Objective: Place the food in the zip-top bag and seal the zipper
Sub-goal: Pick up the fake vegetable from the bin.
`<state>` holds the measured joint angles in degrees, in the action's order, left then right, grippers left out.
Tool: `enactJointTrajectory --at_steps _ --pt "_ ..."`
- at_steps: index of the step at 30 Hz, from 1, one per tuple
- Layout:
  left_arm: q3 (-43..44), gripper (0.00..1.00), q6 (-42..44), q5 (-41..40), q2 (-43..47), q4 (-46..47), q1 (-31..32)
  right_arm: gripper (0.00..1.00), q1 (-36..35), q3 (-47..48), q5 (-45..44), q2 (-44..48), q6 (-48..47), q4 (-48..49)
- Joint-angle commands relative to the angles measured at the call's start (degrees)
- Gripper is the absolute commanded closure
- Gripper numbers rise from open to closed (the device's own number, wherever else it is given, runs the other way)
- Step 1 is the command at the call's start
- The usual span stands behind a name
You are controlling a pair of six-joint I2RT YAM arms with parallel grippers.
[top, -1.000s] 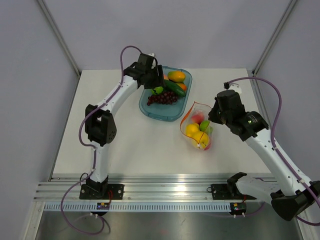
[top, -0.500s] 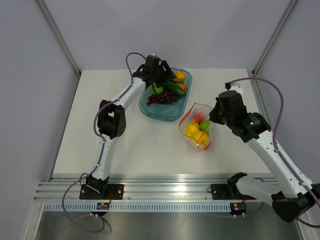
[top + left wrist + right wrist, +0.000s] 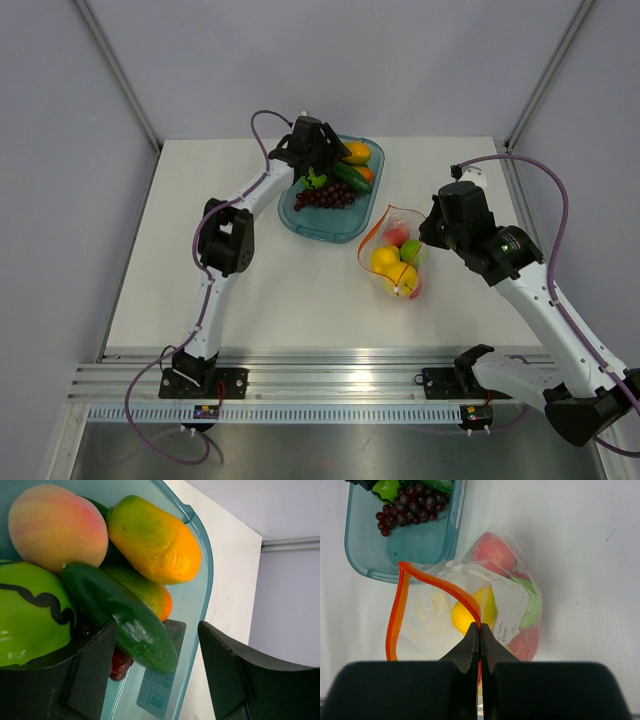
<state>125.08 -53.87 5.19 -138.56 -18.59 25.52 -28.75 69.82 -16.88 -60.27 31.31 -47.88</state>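
The clear zip-top bag point(image 3: 396, 258) lies right of the tray with its mouth held open. It holds a lemon point(image 3: 470, 614), a red apple point(image 3: 492, 552), a lime point(image 3: 534, 605) and another red fruit point(image 3: 525, 642). My right gripper point(image 3: 480, 629) is shut on the red-orange zipper point(image 3: 437, 582) and shows in the top view point(image 3: 426, 236). My left gripper point(image 3: 160, 670) is open low over the blue tray point(image 3: 202, 597), in the top view point(image 3: 315, 162). The dark green cucumber point(image 3: 120, 620) lies between its jaws, untouched as far as I can see. A peach point(image 3: 55, 525) lies behind it.
The tray point(image 3: 300, 222) also holds two orange-green mangoes point(image 3: 155, 540), a purple grape bunch point(image 3: 326, 196) and a green fruit with a black wavy line point(image 3: 27, 610). White table point(image 3: 270, 290) lies all round; grey walls stand at the back and sides.
My left arm has swung right from the tray's left edge to over the fruit in the tray. The right gripper and the bag have stayed put.
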Motion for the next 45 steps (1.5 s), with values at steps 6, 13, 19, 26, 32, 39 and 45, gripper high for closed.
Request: enactJointTrajectory --at_steps 6,13,19,26,32,39,45 --pt "-4.3 0.31 -0.3 -4.9 1.5 5.0 1.1 1.0 0.0 -0.3 -1.3 1.6 -0.5 1.6" --pt "-0.4 0.28 -2.0 -4.1 -2.6 3.7 1.6 1.0 0.1 -0.8 -1.1 2.0 -0.8 1.6" --pt "1.9 0.33 -2.3 -4.9 -4.8 1.8 2.0 0.99 0.0 -1.4 -1.0 2.3 -0.9 1.9" --pt "-4.1 0.48 -2.2 -6.6 -1.0 3.7 2.6 0.99 0.1 -1.6 -1.4 2.3 -1.1 2.0" --pt "-11.4 0.64 0.1 -8.4 8.8 7.6 3.7 0.99 0.1 -1.4 -1.4 2.5 -0.9 1.6" --pt "-13.7 0.77 8.5 -9.1 18.9 7.4 5.2 1.0 0.1 -2.1 -1.4 3.6 0.2 1.6" --pt "-19.3 0.85 14.7 -8.6 28.9 6.7 5.8 1.0 0.0 -1.1 -1.1 2.7 0.3 1.6"
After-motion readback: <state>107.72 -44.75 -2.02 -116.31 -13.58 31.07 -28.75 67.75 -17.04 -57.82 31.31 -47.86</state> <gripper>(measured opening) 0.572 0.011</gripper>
